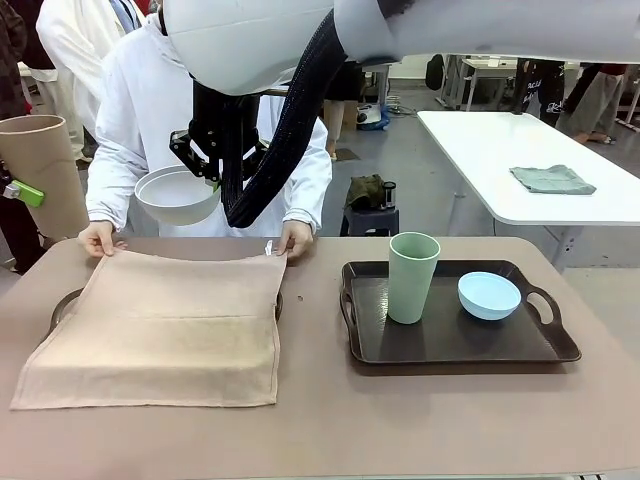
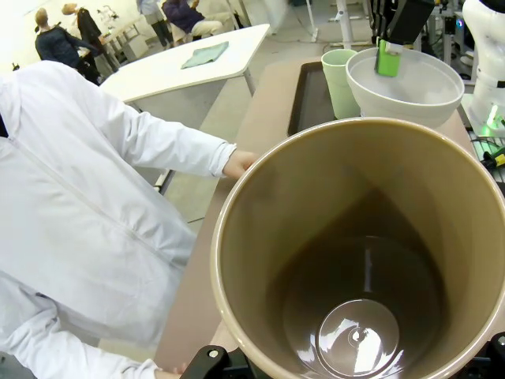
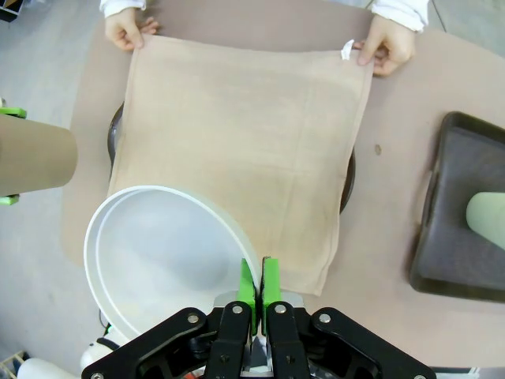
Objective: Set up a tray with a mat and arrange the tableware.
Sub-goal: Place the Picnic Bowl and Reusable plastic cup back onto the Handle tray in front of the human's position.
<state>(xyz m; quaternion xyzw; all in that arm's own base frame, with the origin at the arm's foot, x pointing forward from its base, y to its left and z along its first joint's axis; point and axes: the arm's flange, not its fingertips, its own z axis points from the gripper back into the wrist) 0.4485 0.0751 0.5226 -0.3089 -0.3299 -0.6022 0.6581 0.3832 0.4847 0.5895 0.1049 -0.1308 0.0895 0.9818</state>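
ITEM LIST, tabletop, as seen

1. R gripper [image 3: 256,286]: reached across from the right. Green pads were pressed together on the rim of the white bowl [image 3: 162,253], clamped on it. Bowl was held off the table over the left side, above the mat, tilted in front view, nothing inside.
2. L gripper [image 3: 9,156]: one green pad each side of the tan cup [image 1: 40,165], clamped on it. Cup was held in the air at far left, clear of the table. Left wrist cam looked straight into its mouth; inside empty.
3. Mat [image 1: 155,325]: beige cloth spread flat over the left tray [image 3: 116,133], covering nearly all of it. Only the tray's dark rim showed at the mat's left and right edges. One hand [image 1: 99,240] of the person pinched the far-left corner, other hand [image 1: 296,240] the far-right corner.
4. Right tray [image 1: 455,352]: dark, w/ handles, flat on the table's right half.
5. Pale green cup [image 1: 413,277]: upright in the right tray, left part.
6. Light blue bowl [image 1: 489,295]: in the same tray, just right of the green cup, not touching it.
7. Table [image 1: 330,420]: brown top, under both trays.
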